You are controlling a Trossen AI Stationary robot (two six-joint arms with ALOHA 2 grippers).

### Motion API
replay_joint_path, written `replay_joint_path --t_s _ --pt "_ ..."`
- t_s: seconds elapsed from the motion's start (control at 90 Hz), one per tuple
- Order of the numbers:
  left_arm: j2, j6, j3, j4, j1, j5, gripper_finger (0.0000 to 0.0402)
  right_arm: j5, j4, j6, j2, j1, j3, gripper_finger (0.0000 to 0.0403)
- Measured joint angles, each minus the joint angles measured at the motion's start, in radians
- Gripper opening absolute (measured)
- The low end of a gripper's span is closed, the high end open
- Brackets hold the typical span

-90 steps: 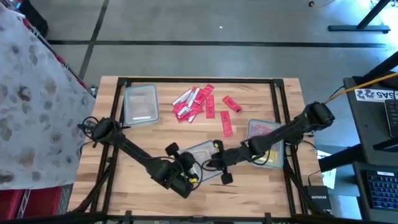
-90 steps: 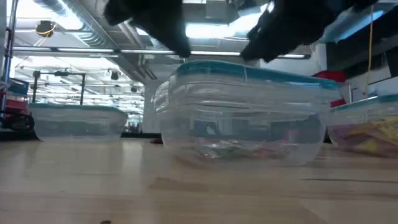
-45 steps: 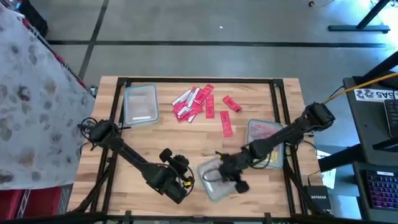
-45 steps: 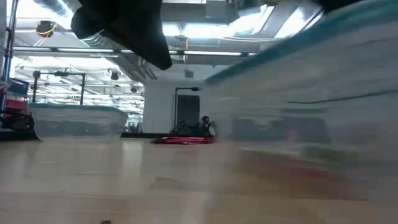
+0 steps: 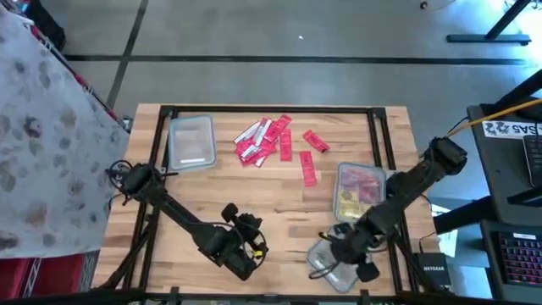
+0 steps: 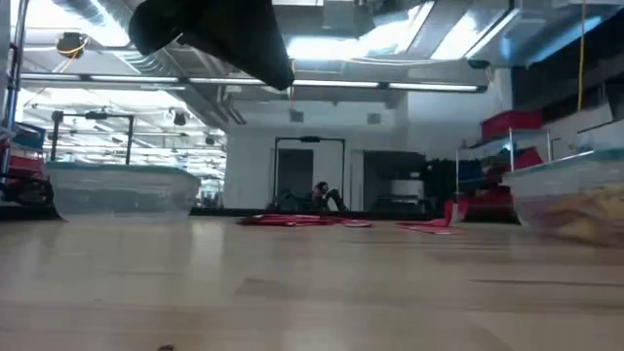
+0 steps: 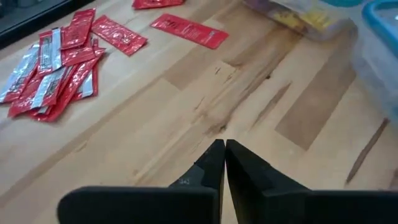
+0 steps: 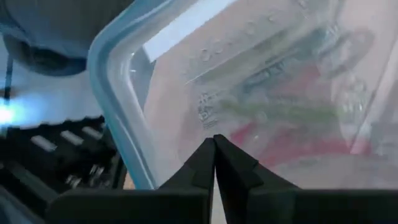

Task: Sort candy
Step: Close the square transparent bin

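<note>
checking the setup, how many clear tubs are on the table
3. One tub sits at the far left. One tub with candy is at the right. One tub is at the near right edge, under the right claw.

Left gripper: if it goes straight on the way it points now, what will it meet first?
Probably bare table first. The shut left gripper points over empty wood; the single red packet lies farther along that line, though depth is unclear.

Wood-grain table [image 5: 279,186] w/ matt finish, glossy foil-ish candy [image 5: 264,140], clear plastic tub [image 5: 192,142], prob. smooth.
</note>
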State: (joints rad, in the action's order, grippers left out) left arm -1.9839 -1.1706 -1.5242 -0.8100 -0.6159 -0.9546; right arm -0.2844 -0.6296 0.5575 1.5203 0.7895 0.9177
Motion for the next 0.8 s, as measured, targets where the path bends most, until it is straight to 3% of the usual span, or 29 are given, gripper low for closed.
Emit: replay_joint_path --t_s 0.322,0.489,0.667,0.8 --pt "0.0 0.0 0.0 0.005 0.0 -0.001 0.0 0.089 -0.301 0.315 -0.094 0.117 -0.003 0.0" --pt "0.0 0.0 0.0 0.008 0.0 -0.012 0.0 0.205 -0.446 0.429 -0.178 0.149 -0.004 0.0" --pt "0.009 0.0 0.0 0.006 0.013 -0.009 0.0 0.345 -0.507 0.427 -0.235 0.21 0.109 0.0" --pt "0.061 -0.002 -0.002 -0.015 0.057 0.019 0.0 0.532 -0.485 0.293 -0.246 0.257 0.2 0.0"
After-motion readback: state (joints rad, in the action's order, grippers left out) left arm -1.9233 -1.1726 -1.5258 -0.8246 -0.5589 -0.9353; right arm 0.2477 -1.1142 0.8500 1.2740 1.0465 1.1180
